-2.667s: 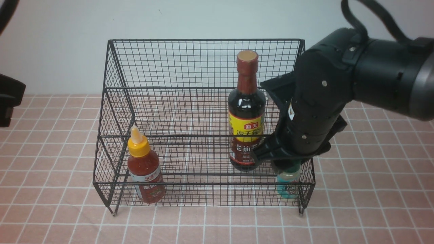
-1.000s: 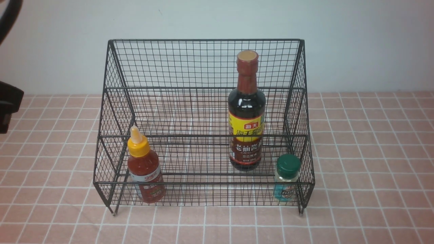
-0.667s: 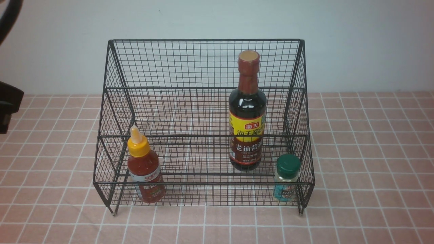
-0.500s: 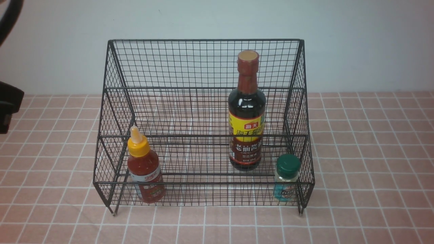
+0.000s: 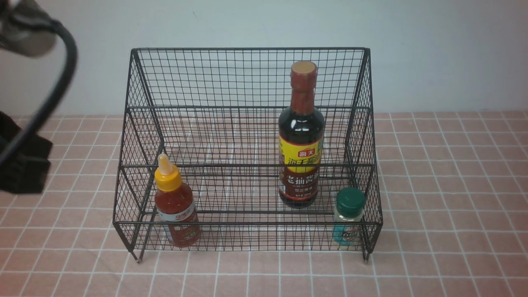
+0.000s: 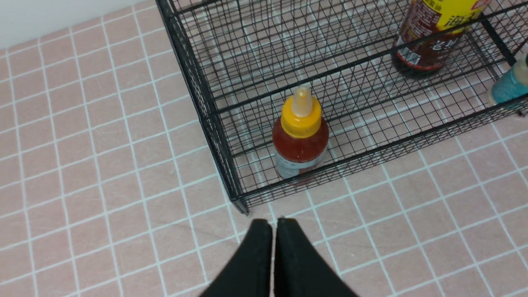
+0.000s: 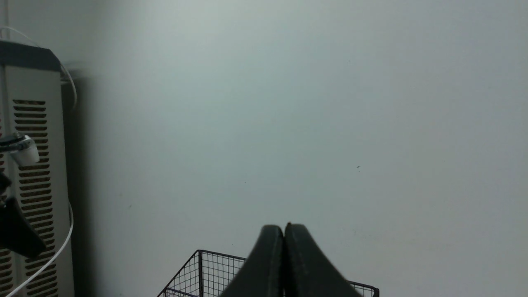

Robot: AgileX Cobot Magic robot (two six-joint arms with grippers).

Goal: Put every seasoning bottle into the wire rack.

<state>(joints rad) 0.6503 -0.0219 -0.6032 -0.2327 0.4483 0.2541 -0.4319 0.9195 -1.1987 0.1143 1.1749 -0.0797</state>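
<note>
Red sauce squeeze bottle: upright in the front tier of the wire rack, at its left end, just behind the low front rail. Tall dark soy bottle: upright one step back, right of centre, its neck rising above the middle rail. Green-capped jar: upright in the front tier's right corner, close against the side mesh. All three are inside the rack and apart from one another; the task appears complete. The arrangement looks sound: short containers sit in front where the rail is low, and the tall one sits behind a rail that crosses its label and should check any tipping. Left gripper: jaws pressed together, holding nothing, hovering over the tiled tabletop just outside the rack's front left corner and angled down toward the red bottle. Right gripper: likewise closed and empty, raised and facing the wall above the rack's top edge.
</note>
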